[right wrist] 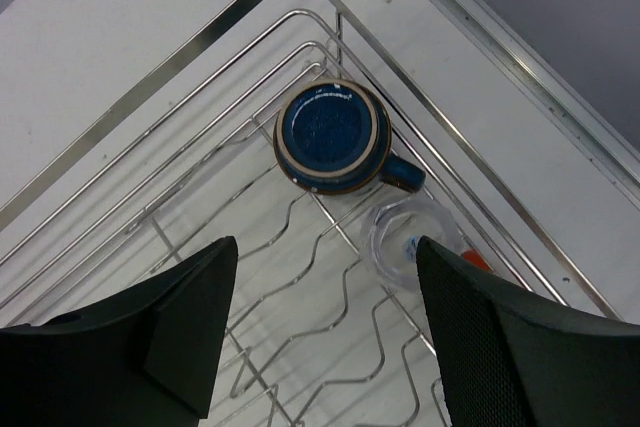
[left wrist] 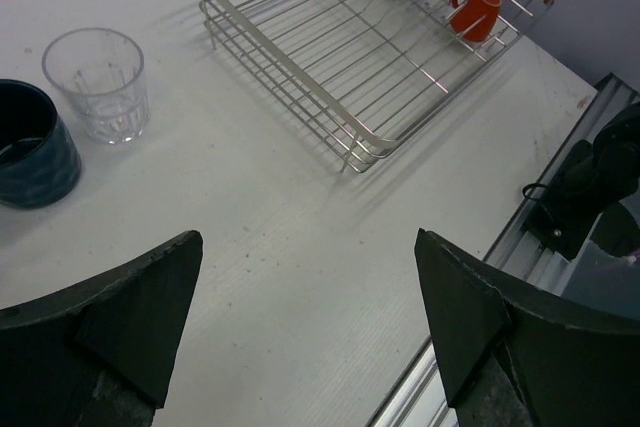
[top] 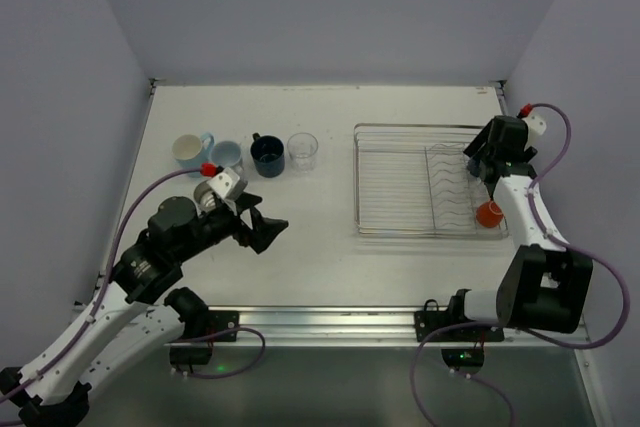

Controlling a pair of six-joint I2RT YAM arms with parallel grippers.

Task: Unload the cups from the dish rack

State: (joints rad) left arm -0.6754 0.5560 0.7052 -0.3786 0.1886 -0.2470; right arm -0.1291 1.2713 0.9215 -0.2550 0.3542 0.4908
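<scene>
The silver wire dish rack (top: 420, 127) stands at the right of the table. Inside it, among the divider prongs, are a dark navy mug (right wrist: 333, 137), a clear glass tumbler (right wrist: 410, 242) and an orange cup (top: 489, 214). My right gripper (top: 478, 162) hovers open above the mug and tumbler, also in its wrist view (right wrist: 325, 297). On the table at the left stand a cream cup (top: 188, 152), a light blue cup (top: 227, 156), a navy cup (top: 267, 154) and a clear glass (top: 302, 150). My left gripper (top: 262, 228) is open and empty over bare table in front of them.
A metal rail (top: 330, 322) runs along the table's near edge, with both arm bases on it. Grey walls close the left, back and right sides. The rack's left half (left wrist: 300, 57) holds nothing.
</scene>
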